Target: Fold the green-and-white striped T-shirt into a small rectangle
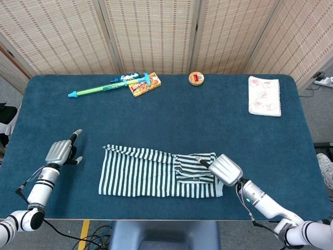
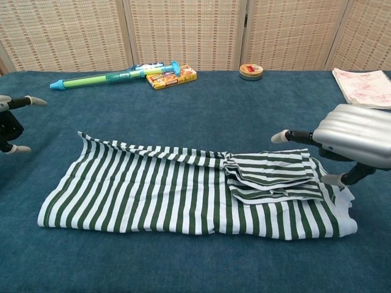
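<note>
The green-and-white striped T-shirt (image 1: 145, 172) (image 2: 153, 192) lies as a long folded band near the table's front edge. Its right sleeve (image 1: 193, 167) (image 2: 272, 175) is laid flat on top of the right part. My right hand (image 1: 225, 169) (image 2: 354, 141) hovers at the shirt's right end with its fingers spread and nothing in them. My left hand (image 1: 61, 152) (image 2: 9, 122) is open and stays off the shirt's left edge, apart from the cloth.
At the back lie a green-and-blue toy water gun (image 1: 106, 87) (image 2: 113, 75), a yellow snack box (image 1: 144, 86) (image 2: 172, 77) and a round tin (image 1: 196, 78) (image 2: 251, 71). A notebook (image 1: 265, 96) (image 2: 363, 79) sits at the back right.
</note>
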`<state>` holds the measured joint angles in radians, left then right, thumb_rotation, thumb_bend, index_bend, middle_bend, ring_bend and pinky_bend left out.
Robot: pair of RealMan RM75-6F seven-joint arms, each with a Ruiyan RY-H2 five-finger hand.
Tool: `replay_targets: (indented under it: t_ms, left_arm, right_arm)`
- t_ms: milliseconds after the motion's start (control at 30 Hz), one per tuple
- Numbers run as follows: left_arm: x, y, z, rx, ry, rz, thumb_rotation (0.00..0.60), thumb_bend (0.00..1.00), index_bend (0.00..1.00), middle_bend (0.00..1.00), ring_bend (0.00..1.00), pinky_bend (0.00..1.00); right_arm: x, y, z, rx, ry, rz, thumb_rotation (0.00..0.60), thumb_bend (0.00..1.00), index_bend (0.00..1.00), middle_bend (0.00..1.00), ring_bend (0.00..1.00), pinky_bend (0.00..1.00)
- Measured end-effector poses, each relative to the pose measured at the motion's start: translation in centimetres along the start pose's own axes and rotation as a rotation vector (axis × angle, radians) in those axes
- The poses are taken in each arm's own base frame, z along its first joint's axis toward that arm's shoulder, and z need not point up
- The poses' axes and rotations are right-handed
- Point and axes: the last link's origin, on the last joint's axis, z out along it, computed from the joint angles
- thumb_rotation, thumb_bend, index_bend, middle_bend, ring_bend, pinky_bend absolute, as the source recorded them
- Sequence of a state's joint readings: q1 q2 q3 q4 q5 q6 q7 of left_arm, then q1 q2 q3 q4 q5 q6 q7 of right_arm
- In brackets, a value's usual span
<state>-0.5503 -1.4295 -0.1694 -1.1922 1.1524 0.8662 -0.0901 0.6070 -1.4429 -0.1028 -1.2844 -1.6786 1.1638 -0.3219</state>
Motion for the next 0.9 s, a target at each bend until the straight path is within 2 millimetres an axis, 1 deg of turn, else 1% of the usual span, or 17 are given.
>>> replay_targets:
  t_ms: [100,167,267,400,467,633,733,900]
  left_arm:
    - [0.2,0.0,0.0,0.000,0.004,-0.002,0.600,0.32,0.01,0.86,0.81,0.89]
    - [0.3,-0.1,-0.1,0.001,0.006,0.000,0.600,0.32,0.01,0.86,0.81,0.89]
    - [0.6,-0.1,-0.3,-0.006,0.010,0.012,0.600,0.32,0.03,0.86,0.81,0.89]
    - [0.9,0.1,-0.7,-0.040,0.024,0.043,0.600,0.32,0.10,0.86,0.81,0.89]
    - [0.9,0.3,-1.0,-0.073,0.027,0.075,0.600,0.32,0.13,0.86,0.81,0.89]
    - [0.8,0.8,-2.0,-0.189,0.040,0.170,0.600,0.32,0.21,0.86,0.81,0.89]
    - [0.6,1.0,-2.5,-0.264,0.048,0.200,0.600,0.32,0.28,0.86,0.81,0.89]
    - [0.0,1.2,-3.1,-0.349,0.031,0.238,0.600,0.32,0.30,0.86,0.80,0.88]
  right_arm:
    - [0.8,0.2,0.5,-0.018,0.034,0.017,0.600,0.28,0.10,0.97,0.98,1.00]
    - [1.5,0.6,0.8,-0.036,0.061,0.025,0.600,0.32,0.10,0.97,0.98,1.00]
    - [2.6,1.3,1.2,-0.076,0.106,0.030,0.600,0.36,0.10,0.97,0.97,1.00]
    - [4.1,2.6,1.0,-0.141,0.160,0.048,0.600,0.38,0.11,0.97,0.97,1.00]
    - [4.6,3.3,0.7,-0.168,0.172,0.054,0.600,0.38,0.12,0.97,0.97,1.00]
    - [5.1,4.2,-0.5,-0.216,0.178,0.071,0.600,0.39,0.17,0.97,0.97,1.00]
    - [5.0,4.5,-1.1,-0.236,0.165,0.082,0.600,0.39,0.19,0.97,0.97,1.00]
    - [4.9,4.7,-1.8,-0.253,0.156,0.091,0.600,0.39,0.19,0.97,0.97,1.00]
